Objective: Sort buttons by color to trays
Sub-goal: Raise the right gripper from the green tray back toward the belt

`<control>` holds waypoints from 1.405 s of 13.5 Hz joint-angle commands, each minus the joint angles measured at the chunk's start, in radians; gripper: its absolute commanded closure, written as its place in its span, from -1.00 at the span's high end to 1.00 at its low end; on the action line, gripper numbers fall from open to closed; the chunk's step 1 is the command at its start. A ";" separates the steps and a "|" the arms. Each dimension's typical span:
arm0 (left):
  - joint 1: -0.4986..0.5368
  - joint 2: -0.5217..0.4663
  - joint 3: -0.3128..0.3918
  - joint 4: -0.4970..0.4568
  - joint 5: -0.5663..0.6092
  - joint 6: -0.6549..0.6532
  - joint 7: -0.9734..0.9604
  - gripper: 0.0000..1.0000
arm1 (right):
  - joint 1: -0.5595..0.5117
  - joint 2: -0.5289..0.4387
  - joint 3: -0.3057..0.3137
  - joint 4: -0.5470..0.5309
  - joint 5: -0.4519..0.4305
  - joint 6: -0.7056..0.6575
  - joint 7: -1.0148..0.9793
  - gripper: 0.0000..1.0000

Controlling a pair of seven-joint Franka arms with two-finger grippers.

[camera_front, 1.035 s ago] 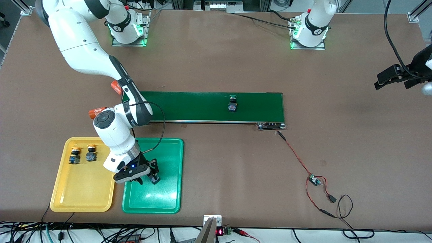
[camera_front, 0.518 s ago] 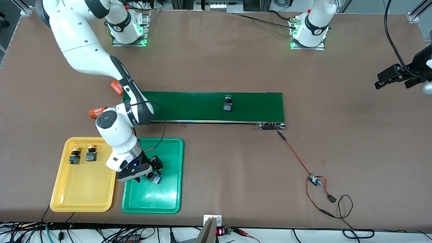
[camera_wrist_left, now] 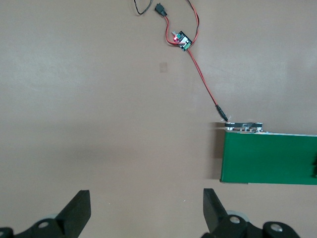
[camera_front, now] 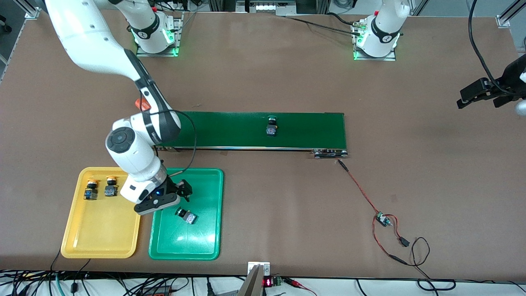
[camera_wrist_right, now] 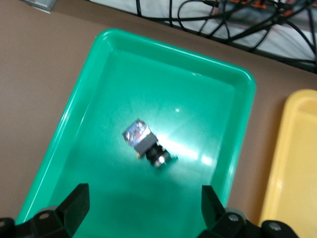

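My right gripper [camera_front: 181, 192] is open and empty, up over the green tray [camera_front: 209, 242]. A dark green button [camera_front: 185, 216] lies on its side in that tray, apart from the fingers; the right wrist view shows it [camera_wrist_right: 147, 143] on the tray [camera_wrist_right: 94, 84] with my gripper [camera_wrist_right: 143, 213] above. Two yellow-orange buttons [camera_front: 90, 189] [camera_front: 110, 187] stand in the yellow tray [camera_front: 98, 242]. Another dark green button [camera_front: 271, 126] rides on the conveyor belt [camera_front: 312, 129]. My left gripper [camera_front: 478, 95] waits open over bare table at the left arm's end, also seen in its own view [camera_wrist_left: 146, 213].
An orange cylinder [camera_front: 141, 105] shows partly beside the right arm at the belt's end. A small circuit board with red and black wires [camera_front: 384, 220] lies on the table, also in the left wrist view [camera_wrist_left: 182, 40]. The belt's end [camera_wrist_left: 270, 158] shows there too.
My right gripper opened, let go of the dark green button in the green tray, and rose toward the belt. The button on the belt moved toward the right arm's end.
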 commanded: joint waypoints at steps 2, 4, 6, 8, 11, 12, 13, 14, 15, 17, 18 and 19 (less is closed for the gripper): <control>0.003 -0.018 -0.002 -0.011 0.015 0.003 0.022 1.00 | -0.002 -0.165 0.001 -0.054 0.015 -0.264 0.025 1.00; 0.003 -0.018 -0.001 -0.010 0.016 0.003 0.021 1.00 | -0.010 -0.225 0.001 -0.056 0.032 -0.396 0.026 1.00; 0.003 -0.020 -0.001 -0.010 0.018 0.004 0.022 1.00 | -0.027 -0.271 0.001 -0.056 0.049 -0.490 0.046 1.00; 0.003 -0.018 -0.001 -0.010 0.019 0.013 0.022 1.00 | -0.039 -0.312 0.001 -0.056 0.049 -0.571 0.069 1.00; 0.005 -0.017 0.004 -0.011 0.016 0.017 0.022 1.00 | -0.044 -0.374 0.001 -0.085 0.052 -0.662 0.103 1.00; 0.005 -0.017 0.004 -0.010 0.018 0.017 0.022 1.00 | -0.044 -0.393 0.001 -0.111 0.058 -0.668 0.118 1.00; 0.003 -0.017 0.004 -0.010 0.018 0.015 0.022 1.00 | -0.042 -0.427 0.003 -0.154 0.075 -0.667 0.136 1.00; 0.003 -0.017 0.002 -0.010 0.018 0.017 0.022 1.00 | -0.042 -0.455 0.003 -0.189 0.095 -0.659 0.149 1.00; 0.003 -0.017 0.004 -0.010 0.018 0.015 0.022 1.00 | -0.042 -0.490 0.004 -0.238 0.115 -0.645 0.167 1.00; 0.005 -0.015 0.006 -0.011 0.016 0.015 0.022 1.00 | -0.041 -0.545 0.008 -0.318 0.122 -0.608 0.202 1.00; 0.005 -0.015 0.006 -0.011 0.016 0.015 0.022 1.00 | -0.039 -0.571 0.012 -0.362 0.122 -0.581 0.216 1.00; 0.005 -0.015 0.006 -0.011 0.018 0.015 0.022 1.00 | -0.038 -0.597 0.017 -0.410 0.124 -0.541 0.233 1.00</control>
